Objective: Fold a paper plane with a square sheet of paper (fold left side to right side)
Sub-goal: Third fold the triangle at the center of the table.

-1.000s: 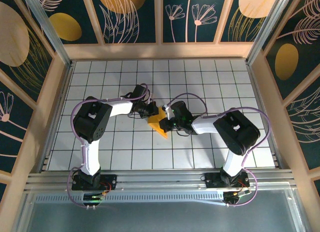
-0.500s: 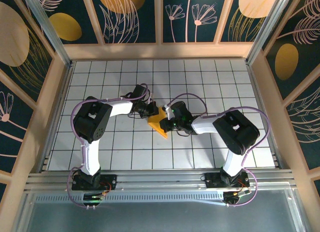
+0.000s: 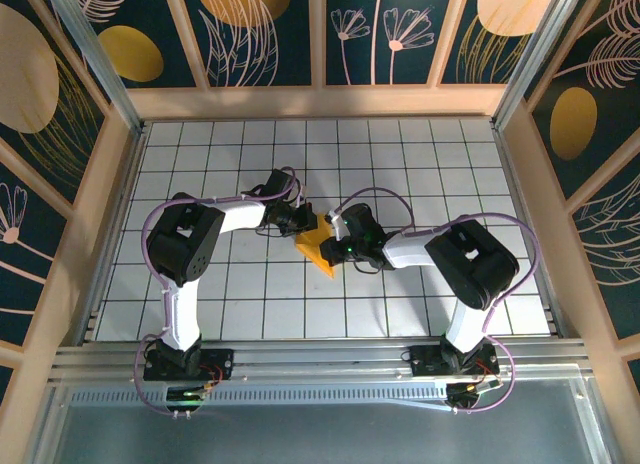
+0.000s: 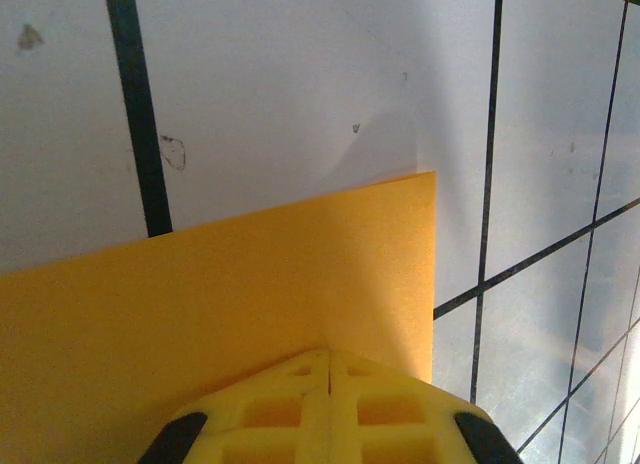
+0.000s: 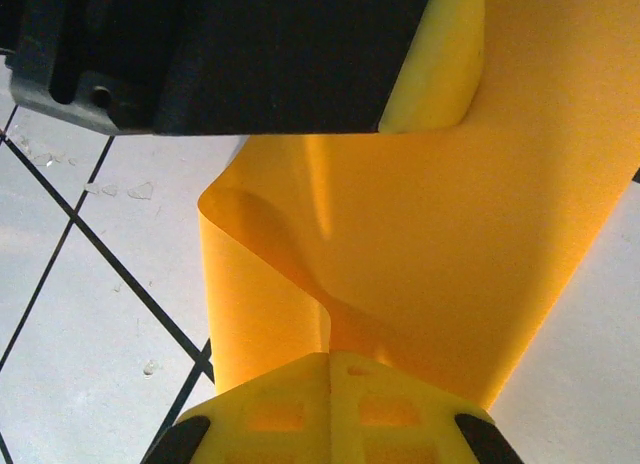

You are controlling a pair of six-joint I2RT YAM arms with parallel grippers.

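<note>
The square sheet of paper point(image 3: 316, 248) is orange-yellow and lies partly folded on the tiled floor between my two grippers. My left gripper point(image 3: 303, 222) is shut. Its yellow fingertips point(image 4: 330, 369) rest on top of a flat part of the sheet point(image 4: 230, 284), near a corner. My right gripper point(image 3: 336, 240) is shut on the sheet. A curled flap point(image 5: 270, 274) rises from the floor and runs into the seam of its fingertips point(image 5: 330, 369). In the right wrist view the left gripper's black body point(image 5: 250, 44) and one yellow finger point(image 5: 440, 64) sit on the sheet's far part. The paper plane is not formed.
The white tiled floor point(image 3: 420, 164) with black grid lines spreads around the paper. Wooden-framed patterned walls point(image 3: 320, 44) enclose it at the back and sides. An aluminium rail point(image 3: 320, 359) with both arm bases runs along the near edge.
</note>
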